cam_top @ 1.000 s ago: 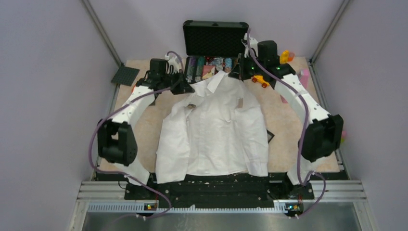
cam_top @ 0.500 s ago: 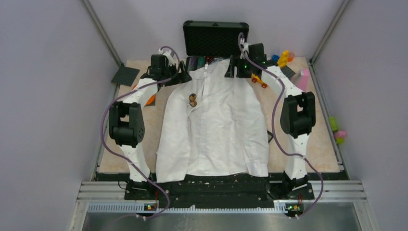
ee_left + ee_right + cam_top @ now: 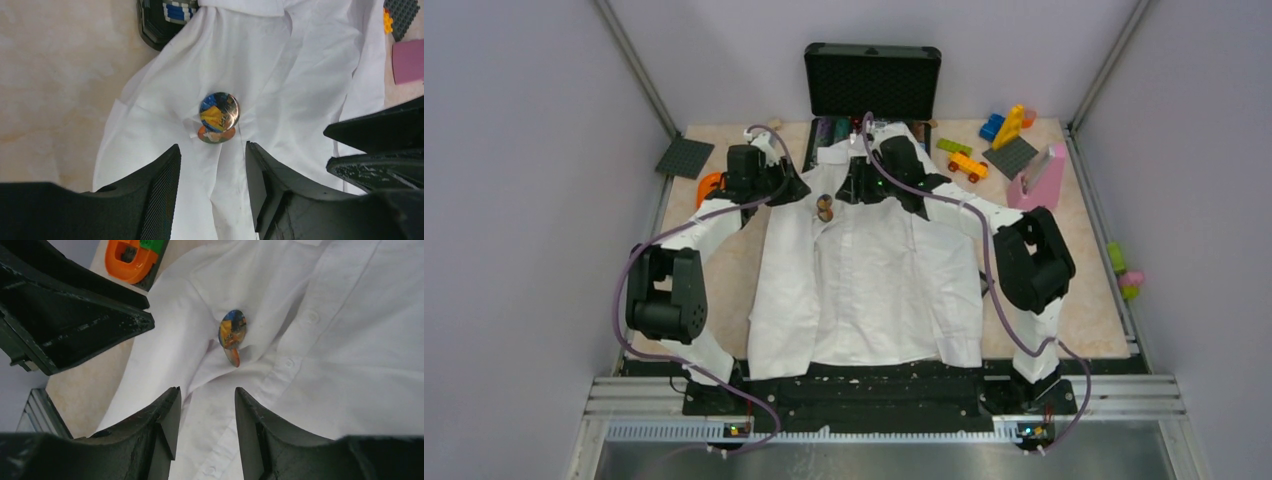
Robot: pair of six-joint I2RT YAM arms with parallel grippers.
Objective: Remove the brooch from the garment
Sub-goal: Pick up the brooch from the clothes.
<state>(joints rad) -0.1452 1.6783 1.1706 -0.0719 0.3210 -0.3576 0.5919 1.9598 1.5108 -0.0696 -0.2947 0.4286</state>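
Note:
The garment is a white shirt (image 3: 869, 290) lying flat on the table, collar at the far end. The brooch (image 3: 825, 208) is a small round brown-orange and blue ornament pinned on the shirt's left chest. In the left wrist view the brooch (image 3: 218, 117) lies just beyond my left gripper (image 3: 211, 146), which is open and empty over the cloth. My right gripper (image 3: 207, 389) is also open, with only shirt (image 3: 350, 340) between its fingers and the brooch (image 3: 232, 335) a little ahead. From above, the left gripper (image 3: 799, 188) and right gripper (image 3: 854, 188) flank the brooch.
An open black case (image 3: 872, 80) stands at the back. Toy bricks (image 3: 969, 162) and a pink block (image 3: 1041, 178) lie at the back right. A dark grey plate (image 3: 684, 157) and an orange piece (image 3: 710, 186) sit at the back left. Small toys (image 3: 1124, 270) lie by the right edge.
Both grippers have let go of the shirt's shoulders and opened. The shirt now lies flat with the brooch showing. The right arm has swung inward toward the brooch.

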